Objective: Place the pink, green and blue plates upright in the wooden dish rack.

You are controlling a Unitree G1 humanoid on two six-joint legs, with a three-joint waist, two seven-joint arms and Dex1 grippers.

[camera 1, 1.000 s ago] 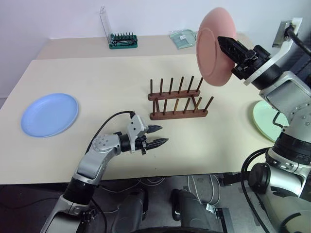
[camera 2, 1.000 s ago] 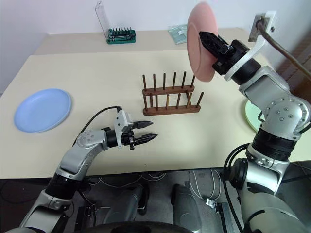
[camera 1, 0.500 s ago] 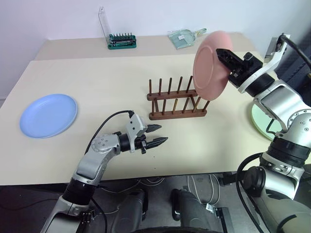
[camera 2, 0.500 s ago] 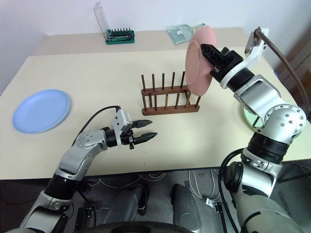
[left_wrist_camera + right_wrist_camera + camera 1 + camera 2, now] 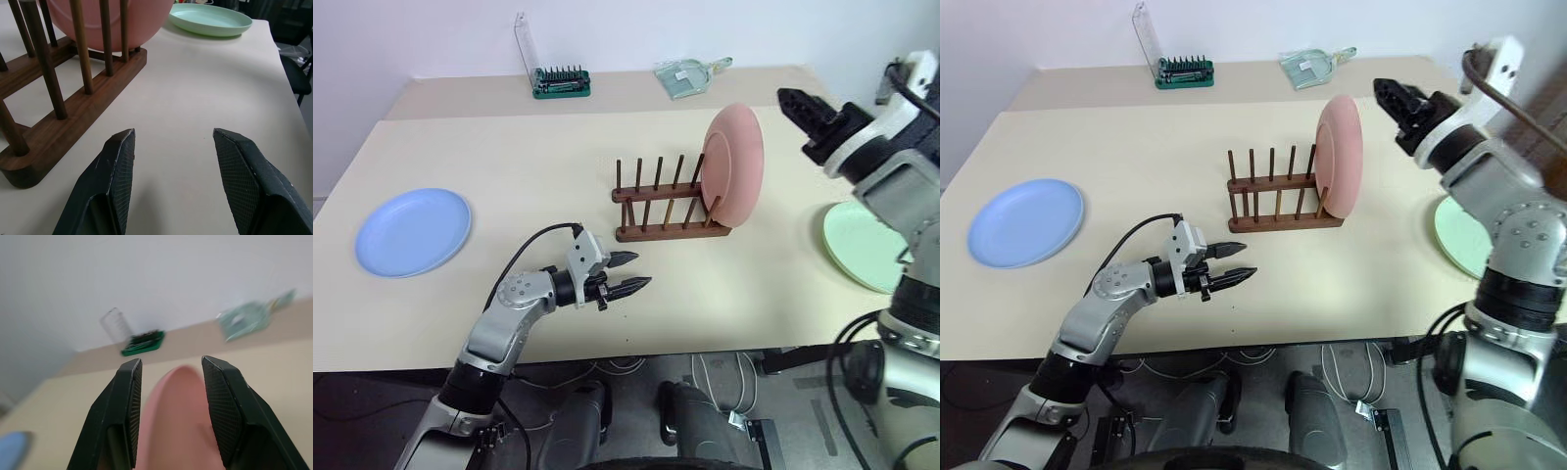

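Item one, round pink plate [image 5: 734,164]: standing upright at the right end of the small dark brown wooden peg rack [image 5: 668,201], frame centre. Round pale green plate [image 5: 862,245] at right edge and round light blue plate [image 5: 413,231] at left lie flat on the beige table [image 5: 509,147], both unracked. Right gripper [image 5: 800,106], upper right, is parted and clear of the pink plate; left gripper [image 5: 631,273], lower centre, is parted and holds nothing.

Bright even light, soft shadows on table [image 5: 558,157]; right wrist view blurred, bkgd out of focus

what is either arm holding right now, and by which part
Nothing is held. The right gripper has open jaws, apart from the pink plate, which stands upright in the wooden dish rack. The left gripper is open over bare table.
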